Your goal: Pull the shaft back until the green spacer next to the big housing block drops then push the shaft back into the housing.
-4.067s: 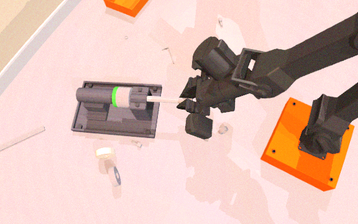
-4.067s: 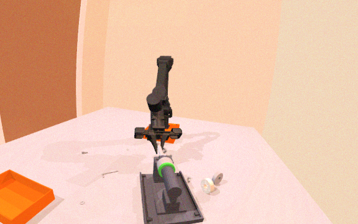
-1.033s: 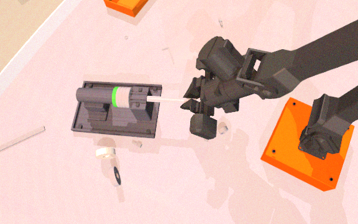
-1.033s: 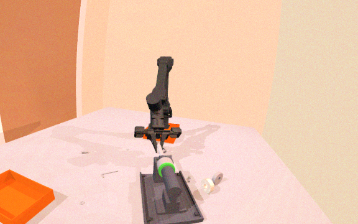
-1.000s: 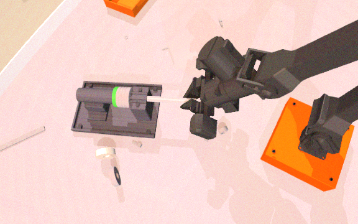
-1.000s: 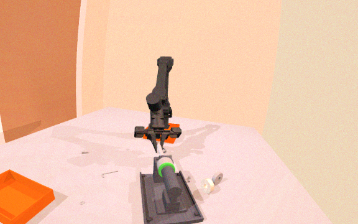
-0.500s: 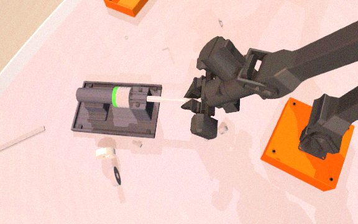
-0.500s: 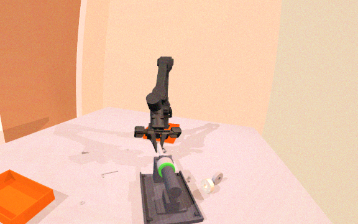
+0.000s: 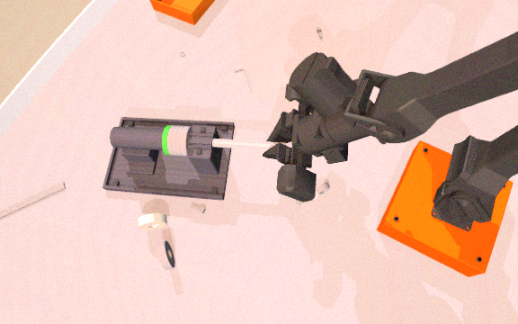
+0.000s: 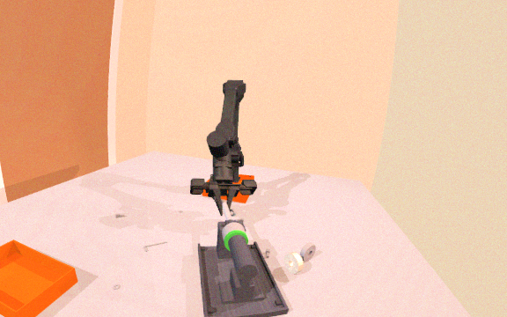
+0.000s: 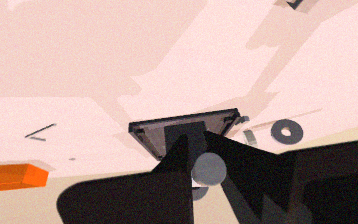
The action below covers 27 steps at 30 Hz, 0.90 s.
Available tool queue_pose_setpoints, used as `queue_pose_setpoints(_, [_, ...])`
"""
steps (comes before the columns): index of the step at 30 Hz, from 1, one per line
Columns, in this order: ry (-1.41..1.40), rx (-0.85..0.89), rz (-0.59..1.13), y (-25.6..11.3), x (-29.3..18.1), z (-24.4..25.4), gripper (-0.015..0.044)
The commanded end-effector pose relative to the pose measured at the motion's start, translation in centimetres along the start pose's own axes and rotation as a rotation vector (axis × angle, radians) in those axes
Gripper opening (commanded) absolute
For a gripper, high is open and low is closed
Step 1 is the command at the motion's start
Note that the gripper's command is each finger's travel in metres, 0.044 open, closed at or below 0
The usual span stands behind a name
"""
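Observation:
The pale shaft (image 9: pixel 241 143) (image 10: pixel 225 212) (image 11: pixel 209 169) sticks out of the dark block at the right end of the fixture in the top view. My gripper (image 9: pixel 272 146) (image 10: pixel 225 211) is shut on its free end. The green spacer (image 9: pixel 166 139) (image 10: pixel 236 240) sits in line, touching the big dark cylindrical housing (image 9: pixel 137 138) (image 10: pixel 244 261). White spacers (image 9: pixel 179 139) (image 10: pixel 233 230) fill the space between the green one and the right block. The base tray (image 9: pixel 166 195) (image 10: pixel 207 304) (image 11: pixel 180 117) lies under them. The shaft inside the spacers and housing is hidden.
A cream ring (image 9: pixel 152 221) (image 10: pixel 294 262) and a dark-faced ring (image 9: pixel 169 255) (image 10: pixel 308 252) (image 11: pixel 287 132) are beside the tray. A grey bar (image 9: pixel 30 202) lies left of it. An orange bin (image 9: pixel 187 13) (image 10: pixel 60 279) (image 11: pixel 35 175) and small hardware lie farther off.

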<state>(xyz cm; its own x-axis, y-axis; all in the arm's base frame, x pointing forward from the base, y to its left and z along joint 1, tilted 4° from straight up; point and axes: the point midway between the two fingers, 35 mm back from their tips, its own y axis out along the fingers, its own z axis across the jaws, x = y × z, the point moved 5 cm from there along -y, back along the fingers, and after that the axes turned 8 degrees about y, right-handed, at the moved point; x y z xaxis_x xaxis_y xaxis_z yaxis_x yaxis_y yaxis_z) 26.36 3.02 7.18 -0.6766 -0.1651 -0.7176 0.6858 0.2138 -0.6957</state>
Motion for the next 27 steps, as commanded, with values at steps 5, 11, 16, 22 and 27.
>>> queue_pose_setpoints(5, [-0.003,-0.001,-0.001,-0.08,0.12,0.01,0.0000])
queue_pose_setpoints(11, [-0.003,-0.001,-0.001,-0.12,0.17,0.01,0.0000])
queue_pose_setpoints(16, [-0.003,-0.001,-0.001,-0.16,0.20,0.02,0.0000])
queue_pose_setpoints(22, [-0.003,-0.001,-0.001,-0.20,0.25,0.03,0.0000])
queue_pose_setpoints(27, [-0.003,-0.001,-0.001,-0.24,0.28,0.03,0.0000])
